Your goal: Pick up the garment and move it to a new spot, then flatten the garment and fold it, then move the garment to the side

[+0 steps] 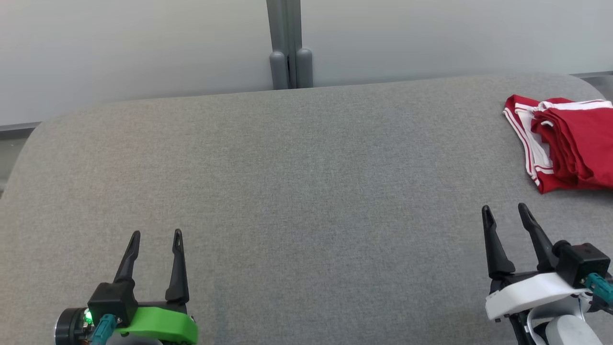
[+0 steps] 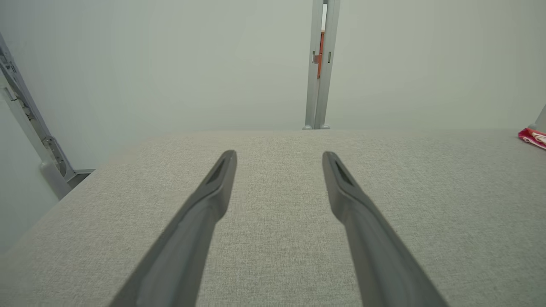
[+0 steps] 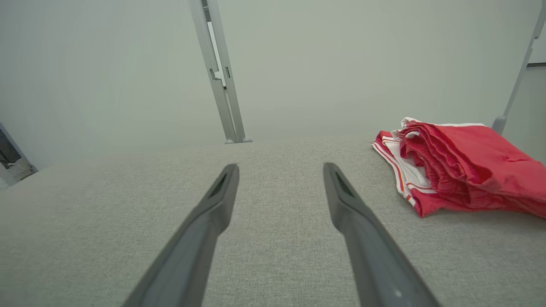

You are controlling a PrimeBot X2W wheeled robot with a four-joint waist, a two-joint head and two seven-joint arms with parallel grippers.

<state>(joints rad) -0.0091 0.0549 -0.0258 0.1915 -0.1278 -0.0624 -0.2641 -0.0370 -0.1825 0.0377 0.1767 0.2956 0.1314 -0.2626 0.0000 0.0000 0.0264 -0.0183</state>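
Red shorts heaped ahead-right of right hand, near table edge. Right hand, left hand: wide open, empty. Risk: shallow pinch snags one layer, heap drags off edge.

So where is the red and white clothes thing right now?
The red, white-striped fabric garment lies at the far right of the grey cloth-covered table in the head view, just beyond the open right gripper, not touching it.
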